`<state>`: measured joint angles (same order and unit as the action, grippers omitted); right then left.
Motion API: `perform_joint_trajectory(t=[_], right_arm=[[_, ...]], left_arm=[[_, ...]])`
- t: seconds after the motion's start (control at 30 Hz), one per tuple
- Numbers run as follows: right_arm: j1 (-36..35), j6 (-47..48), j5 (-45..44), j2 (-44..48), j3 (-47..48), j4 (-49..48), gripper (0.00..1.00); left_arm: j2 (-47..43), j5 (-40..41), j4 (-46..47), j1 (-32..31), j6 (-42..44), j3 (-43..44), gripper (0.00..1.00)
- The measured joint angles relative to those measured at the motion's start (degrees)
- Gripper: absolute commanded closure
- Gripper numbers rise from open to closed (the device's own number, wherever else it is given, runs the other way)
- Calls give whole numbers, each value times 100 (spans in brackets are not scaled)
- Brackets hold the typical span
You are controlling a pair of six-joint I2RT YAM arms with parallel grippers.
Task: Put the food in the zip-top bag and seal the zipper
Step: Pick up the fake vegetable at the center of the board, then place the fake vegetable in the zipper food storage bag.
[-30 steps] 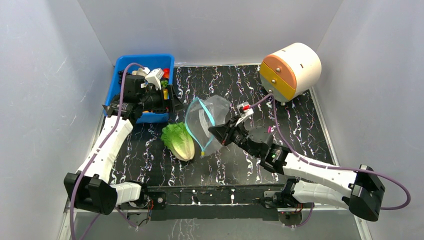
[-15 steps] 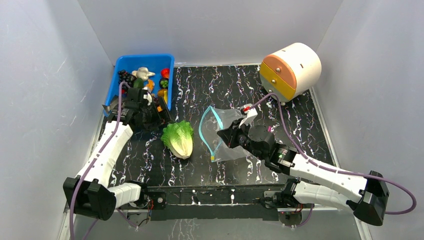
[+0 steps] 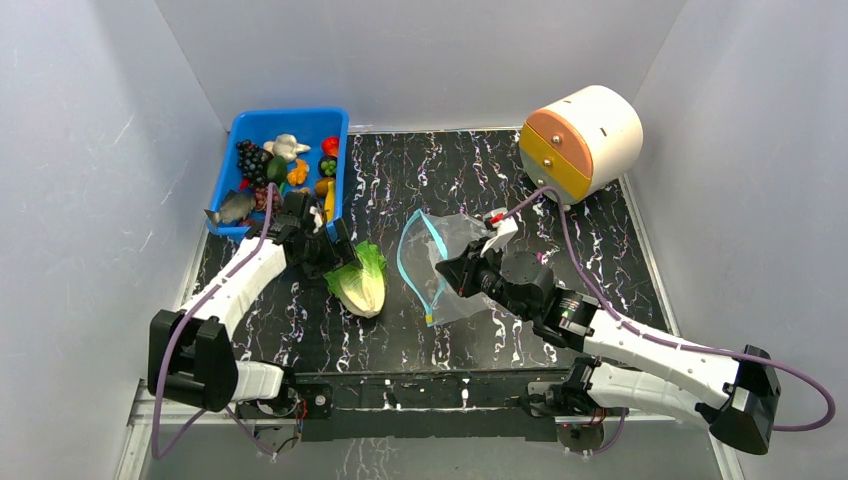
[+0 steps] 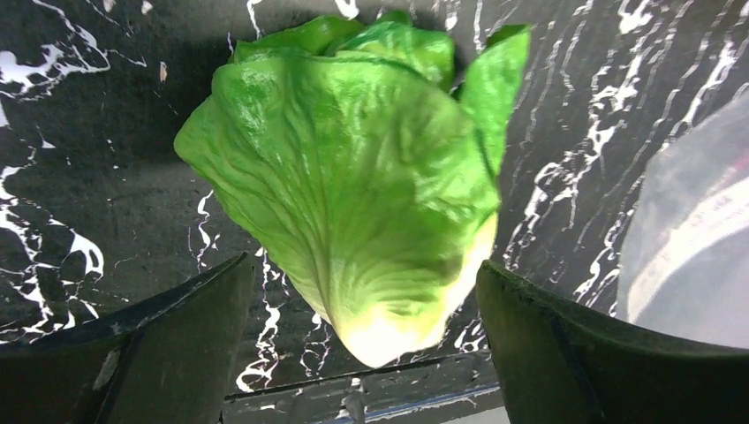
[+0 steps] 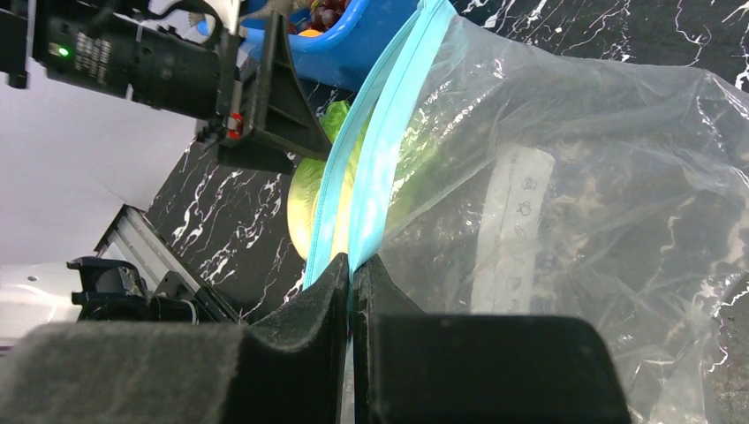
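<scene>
**Lettuce on the desk, bag mouth held ready**

The lettuce head (image 4: 353, 194) lies on its side on the dark marbled desk (image 3: 600, 250), just beside the open mouth of the zip-top bag (image 3: 465, 285). It looks like light, hard moulded plastic: smooth, probably a little slippery, broad at the leafy end and narrowing to the pale stem. I'd take it across the middle, where the flanks run flatter.

The left fingers (image 3: 338, 250) hang over it spread wide, one on each side, not closed on it. The bag is thin and crinkly and would likely slump if let go. The right fingers (image 5: 340, 300) are pressed together on the teal zipper (image 5: 380, 150), propping the mouth up. The grape bunch (image 3: 250, 160) sits with other toy foods in the blue bin (image 3: 285, 120), well apart from the bag.
</scene>
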<state>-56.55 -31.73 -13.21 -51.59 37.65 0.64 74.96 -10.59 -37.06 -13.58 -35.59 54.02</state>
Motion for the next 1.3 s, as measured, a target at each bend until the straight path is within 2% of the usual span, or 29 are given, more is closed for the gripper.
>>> perform_joint_trajectory(t=[0.2, 0.47, 0.63, 0.77, 0.93, 1.13, 1.3], right_arm=[[0, -17, 57, 2, -31, -37, 100], [0, -173, 149, -66, -190, -122, 100], [0, -313, 177, -201, -190, -129, 100], [0, -527, 146, -227, -190, -129, 100], [0, -1305, -98, -348, -190, -63, 100], [0, -2199, -308, -472, -190, -9, 100], [0, -2990, -343, -546, -190, -358, 100]], left_arm=[[243, -66, 422, -118, -116, -426, 8], [299, -144, 1051, -186, -341, -743, 38], [92, -127, 1207, -201, -407, -949, 46], [-332, -76, 1209, -208, -413, -984, 49], [-1071, -17, 1108, -232, -455, -905, 50], [-1818, 31, 1176, -238, -494, -361, 51], [-2400, -76, 1694, -238, -490, 46, 51]])
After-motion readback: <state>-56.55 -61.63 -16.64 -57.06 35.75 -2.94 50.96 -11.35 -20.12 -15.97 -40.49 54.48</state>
